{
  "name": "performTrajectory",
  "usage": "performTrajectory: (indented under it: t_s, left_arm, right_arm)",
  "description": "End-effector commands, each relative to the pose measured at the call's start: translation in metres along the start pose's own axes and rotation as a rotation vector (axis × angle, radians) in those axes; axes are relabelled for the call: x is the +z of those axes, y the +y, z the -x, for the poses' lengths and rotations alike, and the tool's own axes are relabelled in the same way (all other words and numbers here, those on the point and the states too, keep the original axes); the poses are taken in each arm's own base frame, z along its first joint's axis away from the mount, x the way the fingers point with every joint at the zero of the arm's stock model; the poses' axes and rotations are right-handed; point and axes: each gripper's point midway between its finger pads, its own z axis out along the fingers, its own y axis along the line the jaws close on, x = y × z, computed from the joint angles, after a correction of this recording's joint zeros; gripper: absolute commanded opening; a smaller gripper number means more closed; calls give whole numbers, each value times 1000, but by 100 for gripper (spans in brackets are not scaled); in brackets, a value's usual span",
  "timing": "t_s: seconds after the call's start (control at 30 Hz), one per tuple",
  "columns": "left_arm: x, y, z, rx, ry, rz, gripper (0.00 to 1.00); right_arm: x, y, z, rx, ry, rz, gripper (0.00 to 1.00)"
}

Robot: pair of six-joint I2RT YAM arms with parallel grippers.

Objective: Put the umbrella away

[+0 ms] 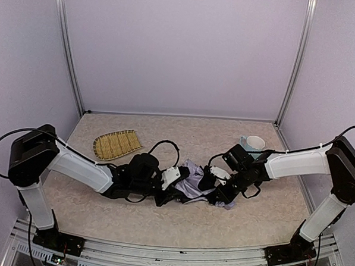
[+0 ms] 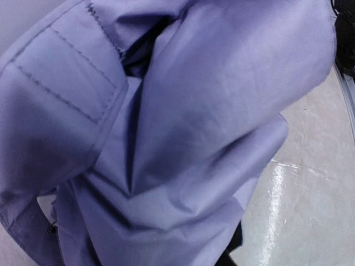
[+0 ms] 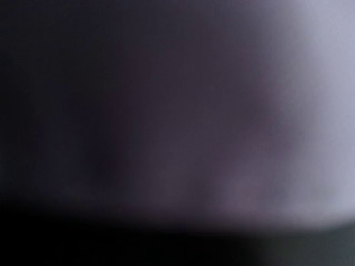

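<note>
Top external view: crumpled umbrella lies centrally on the counter, hemmed between both arms.
Its bundle runs left-right. The left jaws meet its left end, their opening hidden by cloth. The right jaws, fully closed, are buried in its right end, equally near.

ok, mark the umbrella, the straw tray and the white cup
umbrella [image 1: 190,181], top view, lavender canopy fabric
straw tray [image 1: 116,145], top view, woven middle
white cup [image 1: 255,141], top view, mouth

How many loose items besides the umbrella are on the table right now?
2. A woven straw tray lies back left; a white cup stands back right, just behind the right arm. The bunched umbrella could hide something small.
</note>
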Motion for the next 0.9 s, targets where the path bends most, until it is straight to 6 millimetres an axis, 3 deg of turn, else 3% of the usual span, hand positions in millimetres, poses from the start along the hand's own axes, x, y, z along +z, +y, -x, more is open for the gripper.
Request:
performTrajectory:
  t_s: [0.0,0.03,0.17,0.3,0.4,0.5,0.63,0.73,0.87]
  left_arm:
    - [29,-3,20,36,-35,-26,7]
    - [33,-6,24,42,-42,-38,0]
    - [44,-23,49,95,-95,-83,0]
    - [55,-54,70,161,-138,-172,0]
    - [63,-69,71,187,-145,-217,1]
    - [70,-62,60,176,-131,-205,5]
    - [70,-37,45,135,-121,-142,31]
    - [50,-51,48,220,-167,-158,50]
    - [20,-80,48,398,-191,-149,64]
  right_arm:
    - [-17,21,49,-41,-161,69,0]
    - [-21,25,55,-39,-186,86,0]
    - [-36,33,81,-11,-281,127,0]
    - [-52,33,107,18,-359,131,0]
    - [-57,32,115,19,-380,126,0]
    - [-51,32,110,13,-364,136,0]
    - [-42,28,97,14,-332,140,0]
    - [-42,17,88,34,-331,127,0]
    - [-57,0,90,50,-378,97,0]
